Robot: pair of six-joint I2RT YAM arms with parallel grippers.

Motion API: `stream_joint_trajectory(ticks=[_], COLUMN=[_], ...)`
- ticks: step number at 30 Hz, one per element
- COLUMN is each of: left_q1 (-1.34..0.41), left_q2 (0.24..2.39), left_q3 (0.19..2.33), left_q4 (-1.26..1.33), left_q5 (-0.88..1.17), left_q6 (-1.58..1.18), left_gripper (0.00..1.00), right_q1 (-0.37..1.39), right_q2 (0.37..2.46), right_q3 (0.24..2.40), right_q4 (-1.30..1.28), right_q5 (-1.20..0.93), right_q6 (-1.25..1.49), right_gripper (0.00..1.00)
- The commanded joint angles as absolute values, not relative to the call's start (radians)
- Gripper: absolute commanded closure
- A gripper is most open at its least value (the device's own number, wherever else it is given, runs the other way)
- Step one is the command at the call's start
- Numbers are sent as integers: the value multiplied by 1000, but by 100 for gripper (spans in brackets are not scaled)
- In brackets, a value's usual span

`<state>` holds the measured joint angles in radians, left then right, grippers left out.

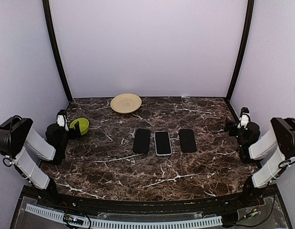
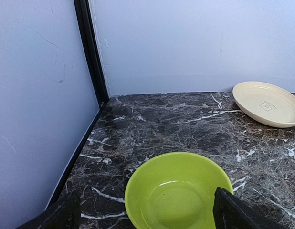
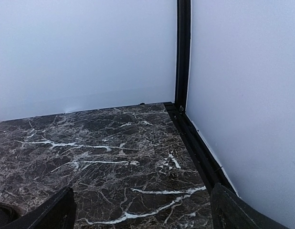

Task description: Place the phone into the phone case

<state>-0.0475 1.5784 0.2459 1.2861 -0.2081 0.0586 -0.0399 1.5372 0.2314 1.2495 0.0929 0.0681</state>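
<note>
On the table [image 1: 114,164] three flat dark slabs lie in a row, midway between the grippers: left slab [image 1: 142,140] and right slab [image 1: 187,140] plain black, middle slab [image 1: 163,142] pale-rimmed. Which is phone or case is unclear. The left gripper [image 2: 147,212], beside a bowl [image 2: 138,191], and the right gripper [image 3: 145,210] both gape, fingertips cropped.

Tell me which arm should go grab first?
Probably the right: the right tool lies closer to the nearest dark slab, with bare table between. The left tool points at the green bowl, farther away.
</note>
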Motion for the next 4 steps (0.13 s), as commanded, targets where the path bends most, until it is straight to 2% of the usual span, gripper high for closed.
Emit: stream_joint_trajectory(ticks=[1,4], left_q1=[-41,-41], left_q2=[1582,1582], left_q3=[252,252], left_q4=[1319,1319], left_q5=[-226,-227], left_q6=[48,49], left_gripper=[1,1], right_q1=[-46,-46], right_q2=[1545,1546], right_q3=[250,249], right_q4=[1258,1258], right_q5=[75,75], right_q6=[58,58], right_gripper=[2,1])
